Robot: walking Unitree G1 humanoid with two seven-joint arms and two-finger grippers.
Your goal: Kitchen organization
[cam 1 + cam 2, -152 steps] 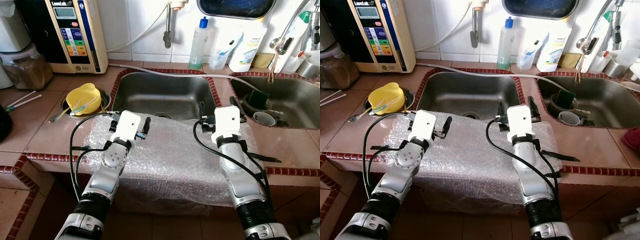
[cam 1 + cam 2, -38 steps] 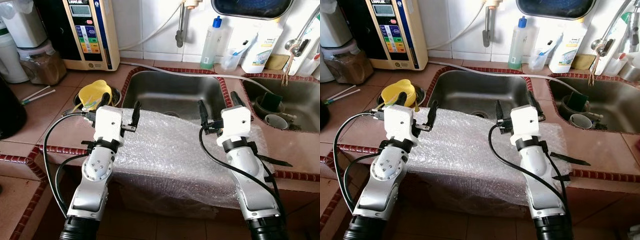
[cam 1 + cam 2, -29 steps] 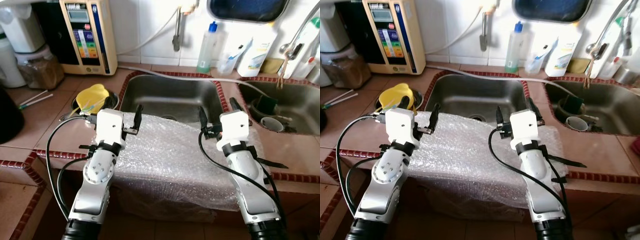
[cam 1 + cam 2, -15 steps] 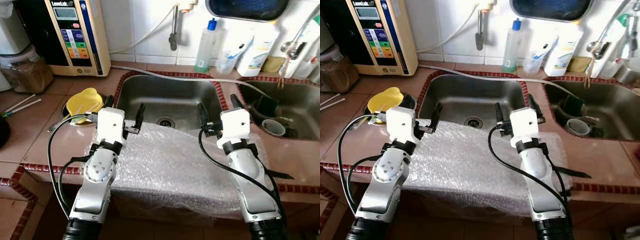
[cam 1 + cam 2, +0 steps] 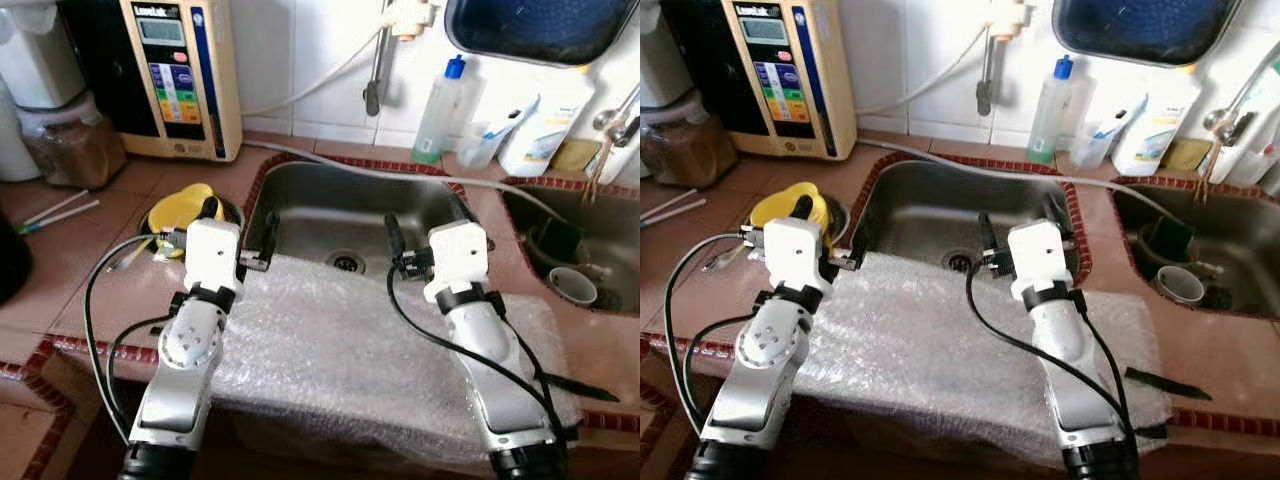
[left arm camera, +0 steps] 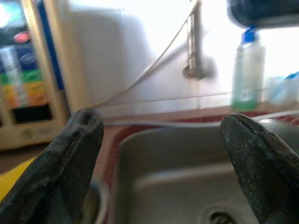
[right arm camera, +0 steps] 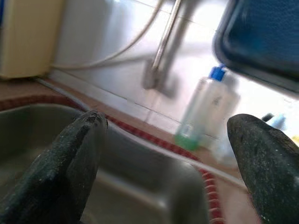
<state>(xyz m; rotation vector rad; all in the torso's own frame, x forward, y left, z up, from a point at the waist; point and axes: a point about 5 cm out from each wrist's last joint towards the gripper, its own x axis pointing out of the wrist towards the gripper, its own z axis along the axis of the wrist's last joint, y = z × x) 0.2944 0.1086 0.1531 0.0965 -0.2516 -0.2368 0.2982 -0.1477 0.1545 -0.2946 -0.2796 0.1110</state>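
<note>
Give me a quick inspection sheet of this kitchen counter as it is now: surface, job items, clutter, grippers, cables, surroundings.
Surface: tiled counter, bubble wrap draped over its front edge.
Job's things: left sink bare; right sink holds a cup.
Clutter: yellow bowl, chopsticks, bottles along the wall.
Grippers: left gripper and right gripper open, raised at the left sink's near edge.
Cables: black cables loop along both arms.
Surroundings: water purifier, white hose.

Head stereo pair looking down; wrist cameras looking level along the fingers.
Both eye views look forward and down on the steel sink (image 5: 345, 215) from near. Each wrist view faces the tiled back wall low across it, sharing the blue-capped bottle (image 7: 201, 109).
</note>
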